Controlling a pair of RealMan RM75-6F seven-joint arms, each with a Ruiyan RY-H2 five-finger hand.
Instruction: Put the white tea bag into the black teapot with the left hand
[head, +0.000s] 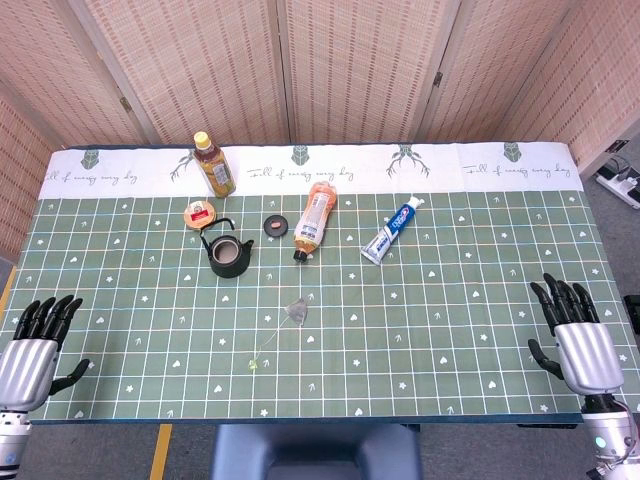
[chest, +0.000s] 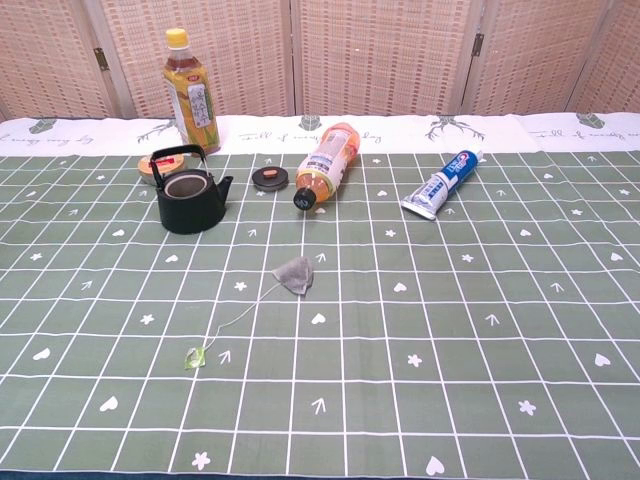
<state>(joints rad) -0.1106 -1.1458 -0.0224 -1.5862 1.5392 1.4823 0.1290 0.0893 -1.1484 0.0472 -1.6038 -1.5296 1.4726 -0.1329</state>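
The pale tea bag (head: 296, 311) (chest: 296, 275) lies flat on the green checked cloth near the table's middle, its string running to a small green tag (head: 253, 363) (chest: 194, 358). The black teapot (head: 229, 254) (chest: 187, 196) stands lidless up and to the left of it, with its lid (head: 276, 226) (chest: 270, 179) on the cloth to the right. My left hand (head: 32, 352) hovers open at the near left edge, far from the bag. My right hand (head: 577, 336) hovers open at the near right edge. Neither hand shows in the chest view.
An upright tea bottle (head: 213, 164) (chest: 191, 94) stands at the back left beside a small round tin (head: 200, 214) (chest: 160, 166). An orange bottle (head: 314, 218) (chest: 327, 164) lies on its side behind the bag, and a toothpaste tube (head: 392, 231) (chest: 442, 186) lies to its right.
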